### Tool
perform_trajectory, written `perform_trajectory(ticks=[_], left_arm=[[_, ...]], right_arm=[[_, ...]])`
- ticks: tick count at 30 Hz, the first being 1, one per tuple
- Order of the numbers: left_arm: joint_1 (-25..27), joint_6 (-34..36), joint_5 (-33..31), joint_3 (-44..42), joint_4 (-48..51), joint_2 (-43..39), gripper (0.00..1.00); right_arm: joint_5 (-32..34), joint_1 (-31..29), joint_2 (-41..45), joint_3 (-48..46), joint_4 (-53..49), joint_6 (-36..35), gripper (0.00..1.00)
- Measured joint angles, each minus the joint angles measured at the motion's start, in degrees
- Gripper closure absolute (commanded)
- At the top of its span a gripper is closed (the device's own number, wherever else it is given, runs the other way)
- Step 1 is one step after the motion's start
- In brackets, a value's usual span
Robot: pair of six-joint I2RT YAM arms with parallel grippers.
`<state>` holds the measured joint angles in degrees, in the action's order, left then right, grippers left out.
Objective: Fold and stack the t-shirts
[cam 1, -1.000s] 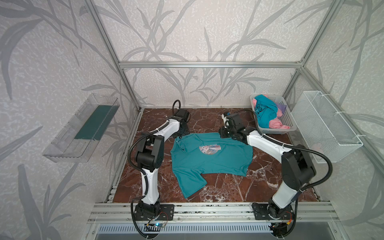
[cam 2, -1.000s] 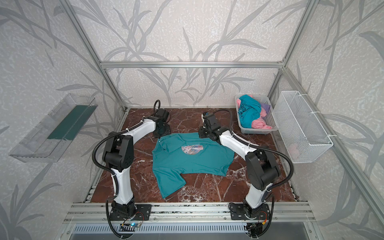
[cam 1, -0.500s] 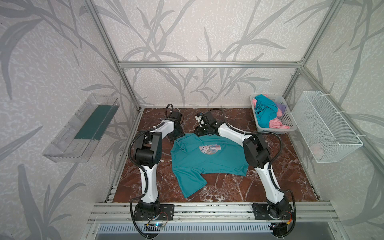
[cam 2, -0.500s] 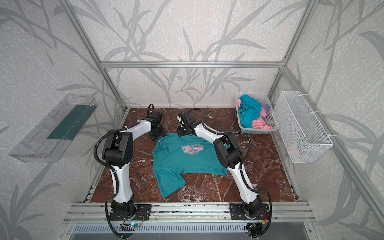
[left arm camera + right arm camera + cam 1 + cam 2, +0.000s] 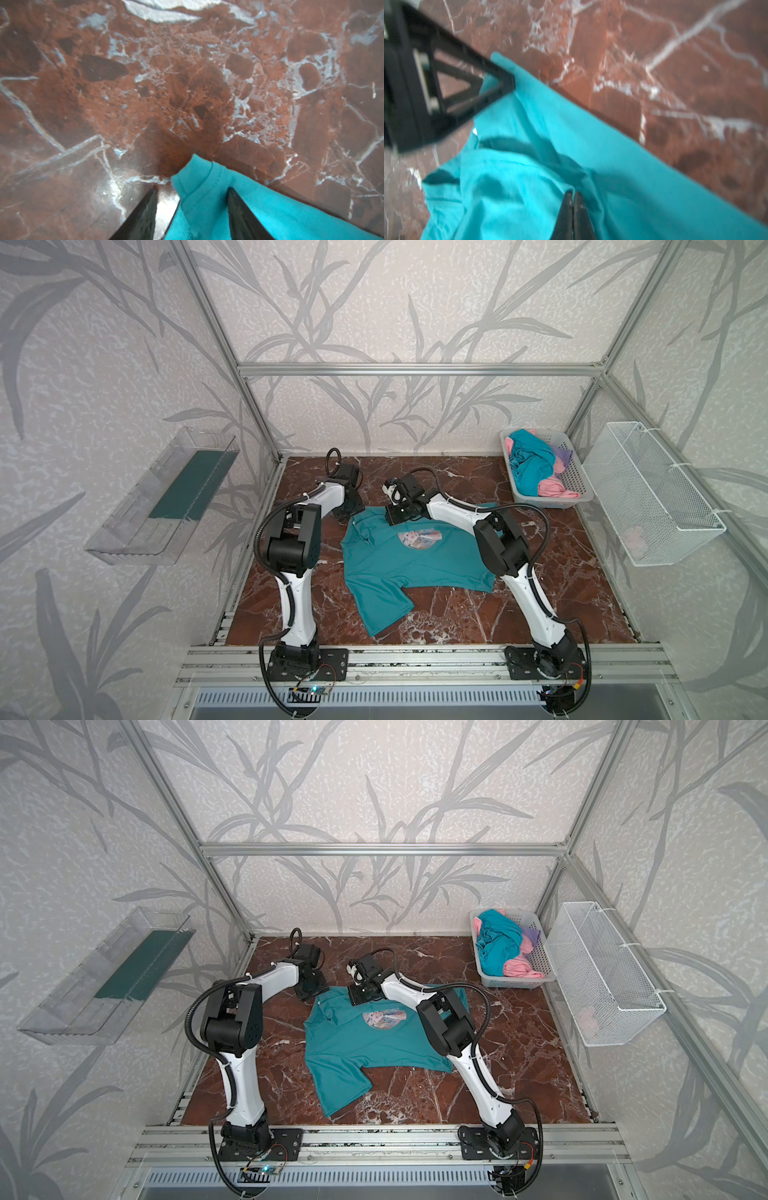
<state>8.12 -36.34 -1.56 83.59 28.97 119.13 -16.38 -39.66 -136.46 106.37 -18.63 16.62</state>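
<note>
A: How are the right fingers [image 5: 568,209] found?

B: They are seen pressed together, with a small ridge of the teal t-shirt [image 5: 529,187] drawn up to their tips. A pinch near the neckline is judged likely.

A: And the left fingers [image 5: 145,212]?

B: They are held partly apart. A hemmed corner of the same shirt is caught between them but not gripped. One finger is set over bare tabletop [image 5: 187,83], the other over cloth.

A: How is the cloth expected to handle?

B: Light, limp jersey is expected. No shape will be kept, and anything lifted from one point will sag and bunch. Hold is best taken at the seamed edges, shoulder and collar, where the cloth is thicker and slip is less likely.

A: Where is it laid?

B: In both top views it is spread print-up in the middle of the tabletop, with one sleeve turned toward the near rail [image 5: 415,655]. Other t-shirts [image 5: 530,466] are heaped in the grey basket [image 5: 540,499] at the far right corner.

A: And the arms?

B: Both are stretched low and forward from the rail. The left arm [image 5: 328,499] is bent toward the shirt's far left corner. The right arm [image 5: 453,512] is reached across the middle to the collar, so the wrists are brought close together.
</note>
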Motion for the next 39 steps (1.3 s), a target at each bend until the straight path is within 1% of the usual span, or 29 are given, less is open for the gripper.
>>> perform_trajectory(ticks=[6, 11, 14, 21, 25, 26, 29, 30, 32, 34, 37, 39], left_arm=[[-0.3, -0.3, 0.0, -0.6, -0.8, -0.3, 0.46], [-0.4, -0.3, -0.1, -0.8, -1.0, -0.4, 0.46], [-0.4, -0.4, -0.1, -0.8, -0.9, -0.4, 0.46], [-0.4, -0.6, -0.2, -0.5, -0.6, -0.4, 0.47], [-0.5, -0.6, -0.3, -0.1, -0.2, -0.2, 0.47], [-0.5, -0.6, -0.4, 0.0, -0.1, -0.1, 0.47], [-0.6, -0.6, -0.5, 0.4, 0.2, 0.1, 0.47], [-0.7, -0.6, -0.6, 0.6, 0.3, 0.2, 0.47], [-0.8, -0.6, -1.1, 0.7, 0.7, 0.3, 0.48], [-0.8, -0.7, -2.0, 0.8, 1.5, 0.3, 0.48], [-0.9, -0.8, -2.9, 0.5, 3.0, -0.1, 0.48], [-1.0, -1.2, -2.8, -1.5, 3.6, -1.7, 0.48]], right_arm=[[1.2, -0.2, 14.3, -17.9, 4.7, -0.5, 1.0], [1.9, -1.0, 23.6, -28.7, 9.5, -0.3, 1.0], [2.1, -2.7, 25.9, -34.1, 11.9, -0.4, 1.0], [2.6, -9.0, 26.6, -43.6, 13.3, -1.0, 0.99], [3.9, -9.4, 29.0, -46.5, 13.1, -0.3, 0.91], [4.6, -9.4, 29.7, -46.9, 12.5, -0.1, 0.87], [7.6, -9.2, 30.9, -47.0, 9.9, 0.4, 0.65], [8.5, -9.2, 31.5, -47.0, 8.9, 0.6, 0.6], [9.9, -9.0, 32.7, -47.4, 7.4, 0.8, 0.54], [10.7, -8.7, 34.5, -48.2, 6.1, 0.7, 0.52], [11.7, -8.6, 38.2, -48.9, 4.3, 0.5, 0.51], [12.2, -8.6, 41.2, -48.9, 4.3, 0.3, 0.52]])
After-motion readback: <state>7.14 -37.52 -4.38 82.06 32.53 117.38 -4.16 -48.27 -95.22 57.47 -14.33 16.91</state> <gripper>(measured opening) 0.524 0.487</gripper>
